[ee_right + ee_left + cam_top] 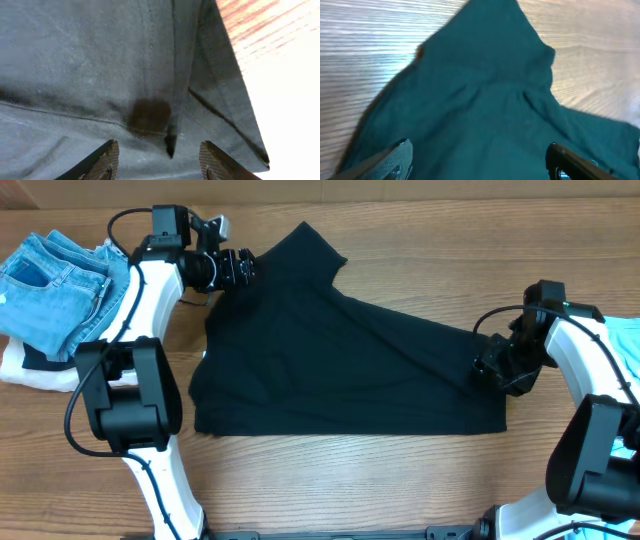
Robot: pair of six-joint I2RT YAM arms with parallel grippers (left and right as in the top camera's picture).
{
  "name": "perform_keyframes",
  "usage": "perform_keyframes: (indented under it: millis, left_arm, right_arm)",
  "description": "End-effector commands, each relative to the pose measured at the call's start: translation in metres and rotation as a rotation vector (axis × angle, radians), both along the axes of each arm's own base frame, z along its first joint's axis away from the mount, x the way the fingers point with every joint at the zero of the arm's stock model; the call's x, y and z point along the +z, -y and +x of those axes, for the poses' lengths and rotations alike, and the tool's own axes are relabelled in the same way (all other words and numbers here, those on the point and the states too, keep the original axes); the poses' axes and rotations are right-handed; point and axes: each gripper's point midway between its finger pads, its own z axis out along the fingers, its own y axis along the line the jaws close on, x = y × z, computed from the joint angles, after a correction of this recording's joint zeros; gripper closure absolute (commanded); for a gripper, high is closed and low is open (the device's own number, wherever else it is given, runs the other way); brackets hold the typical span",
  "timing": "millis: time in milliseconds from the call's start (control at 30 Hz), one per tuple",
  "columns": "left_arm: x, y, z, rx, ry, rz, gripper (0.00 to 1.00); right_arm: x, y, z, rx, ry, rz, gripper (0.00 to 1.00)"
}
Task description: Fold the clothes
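The clothes are one black T-shirt [340,360], lying partly folded across the middle of the table, with a sleeve [305,250] pointing to the far side. My left gripper [244,268] hovers at the shirt's far left edge. In the left wrist view it [479,152] is open, its fingers wide apart over the fabric [485,85], which looks teal there. My right gripper [492,370] sits at the shirt's right edge. Seen from its own wrist it [159,154] stands open over a hemmed fold [172,130], with nothing clamped.
A blue denim piece [50,280] lies at the far left on top of a cream-white folded garment [25,370]. Something teal [625,345] shows at the right edge behind the right arm. Bare wooden table [400,480] runs along the near side.
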Motion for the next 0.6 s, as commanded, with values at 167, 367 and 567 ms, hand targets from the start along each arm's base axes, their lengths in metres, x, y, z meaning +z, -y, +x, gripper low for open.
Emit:
perform_keyframes:
  millis: [167,367,567]
  left_arm:
    - [0.055,0.042,0.061,-0.176,0.300,0.205,0.10]
    - [-0.039,0.061,0.099,-0.207,0.352,0.423,0.11]
    - [-0.093,0.081,0.103,-0.238,0.350,0.429,0.18]
  right_arm:
    - [0.004,-0.016,0.007,0.004,0.038,0.085,0.36]
    - [0.004,-0.018,-0.004,0.002,-0.006,0.093,0.36]
    - [0.004,-0.019,-0.010,0.002,-0.034,0.099,0.36]
